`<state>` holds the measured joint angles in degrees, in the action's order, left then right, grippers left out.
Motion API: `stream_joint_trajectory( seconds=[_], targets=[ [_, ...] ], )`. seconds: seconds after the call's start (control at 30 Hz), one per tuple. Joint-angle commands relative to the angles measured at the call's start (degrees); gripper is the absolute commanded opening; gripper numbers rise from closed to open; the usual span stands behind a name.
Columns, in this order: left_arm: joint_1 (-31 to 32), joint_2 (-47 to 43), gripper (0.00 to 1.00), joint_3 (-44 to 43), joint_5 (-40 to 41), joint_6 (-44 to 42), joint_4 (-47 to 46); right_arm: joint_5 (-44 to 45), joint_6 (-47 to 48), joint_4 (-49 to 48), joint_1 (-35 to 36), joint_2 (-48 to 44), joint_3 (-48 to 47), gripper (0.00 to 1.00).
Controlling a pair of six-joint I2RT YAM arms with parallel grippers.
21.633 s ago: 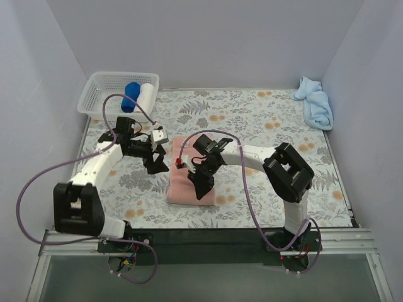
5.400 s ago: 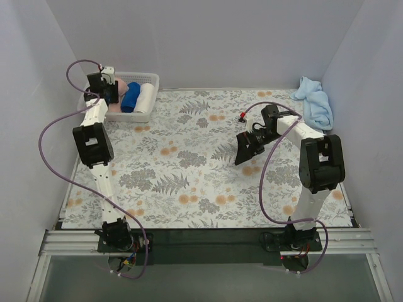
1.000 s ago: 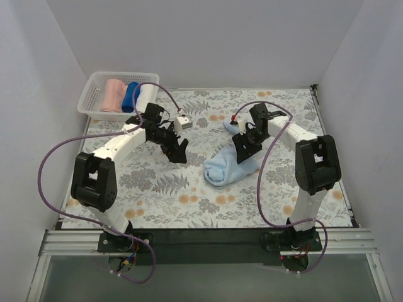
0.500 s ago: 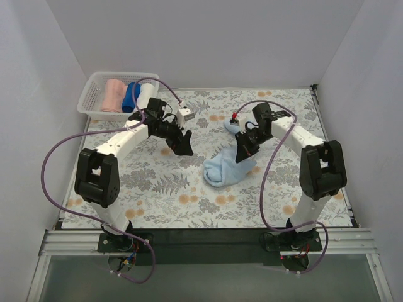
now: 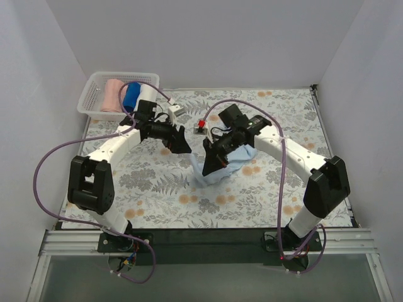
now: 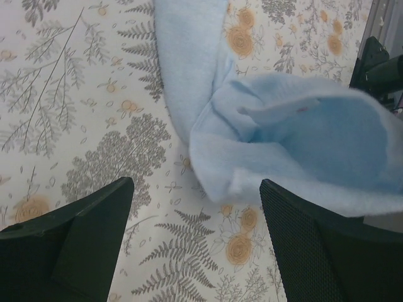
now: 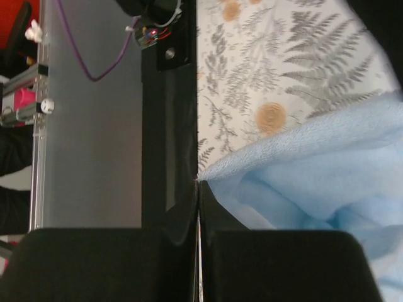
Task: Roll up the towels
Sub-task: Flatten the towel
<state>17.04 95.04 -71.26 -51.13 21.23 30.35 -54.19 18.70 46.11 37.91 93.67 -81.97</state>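
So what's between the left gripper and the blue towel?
Only bare flowered tablecloth. The open left gripper hovers just short of the blue towel, clearest in the left wrist view.

The white, black-jointed arms trail purple cables; left pincer and right pincer are black.
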Motion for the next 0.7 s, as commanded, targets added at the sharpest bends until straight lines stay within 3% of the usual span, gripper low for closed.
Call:
stream_joint_trajectory(
  seconds=[0.0,0.1,0.13,0.23,0.33,0.43,0.57,0.67],
  targets=[
    [-4.55,-4.78,0.76,2.97,-1.69,3.03,-1.7,1.01,-0.24,-2.07,6.11,-2.87,2.51,0.01],
    [-5.44,-4.7,0.76,3.85,0.5,-0.83,2.77,4.26,0.72,-2.25,7.27,-3.14,3.05,0.15],
    [-5.0,-4.26,0.77,4.03,1.12,-3.11,4.0,5.49,0.9,-2.08,5.44,-3.4,2.44,0.26],
    [-1.85,-3.38,0.8,3.68,5.24,-8.38,9.37,7.17,0.9,-2.25,-3.93,-4.2,2.43,0.43],
    [1.67,-3.38,0.8,5.08,11.12,-9.63,10.7,15.67,2.21,-1.72,-12.21,-1.92,0.51,0.43],
    [5.62,-1.98,0.79,5.26,14.03,-10.69,12.28,28.85,5.99,-1.55,-15.31,1.95,-1.25,0.43],
    [11.25,-1.53,0.79,7.01,20.53,-11.56,13.6,41.86,9.95,-2.33,-15.94,6.87,-2.58,0.43],
    [13.98,-1.18,0.79,10.0,22.47,-12.53,13.51,46.0,10.04,-4.61,-16.46,11.17,-2.23,0.43]
  ],
)
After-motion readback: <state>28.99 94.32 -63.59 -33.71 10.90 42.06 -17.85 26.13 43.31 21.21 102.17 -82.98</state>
